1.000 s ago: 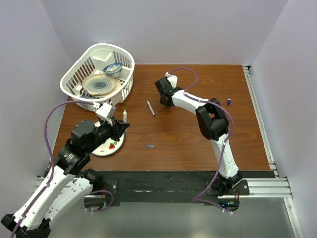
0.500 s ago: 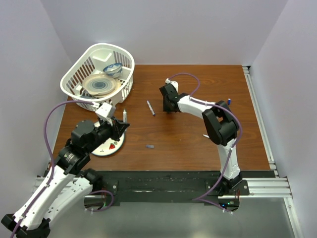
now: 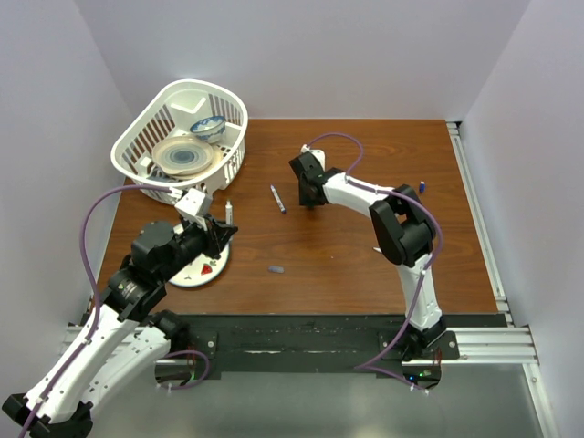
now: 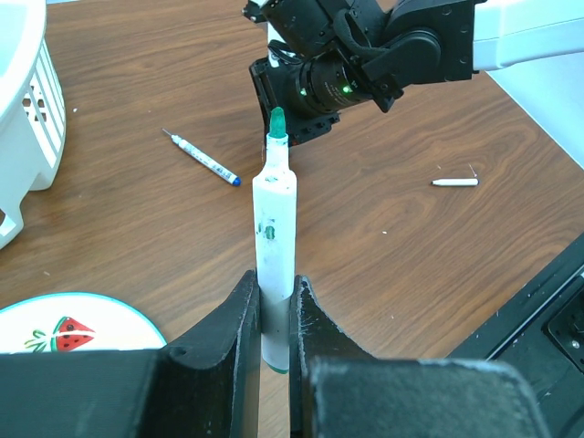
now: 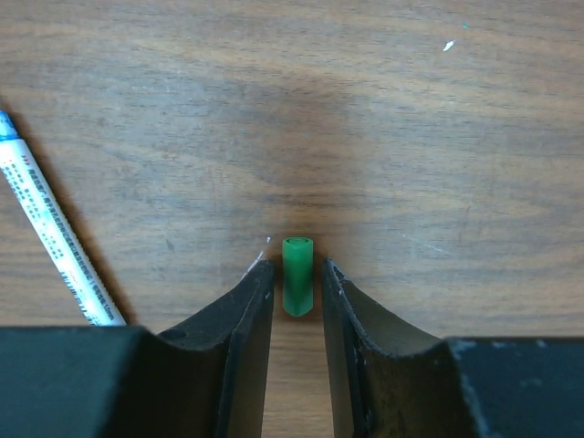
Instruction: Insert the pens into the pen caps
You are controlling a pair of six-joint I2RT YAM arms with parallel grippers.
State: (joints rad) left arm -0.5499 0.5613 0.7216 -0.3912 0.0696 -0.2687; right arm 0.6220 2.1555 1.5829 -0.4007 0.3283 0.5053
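Bare wood across the counter's middle, save a few small things. Far left blocked by basket and plate, left pincer clamping an upright pen nearby. Loose pen close on the right pincer's left.

Clad in glossy white shells between bulky black joint housings on both the left arm, at 7 o'clock in the top view, and the right arm, at 5 o'clock, each trailed by 1 looping purple cable. Tipped with the matte black left gripper and right gripper, each of 2 smooth curved fingers tapering to blunt ends. Dotted with small green lights on the right arm's black wrist housing.
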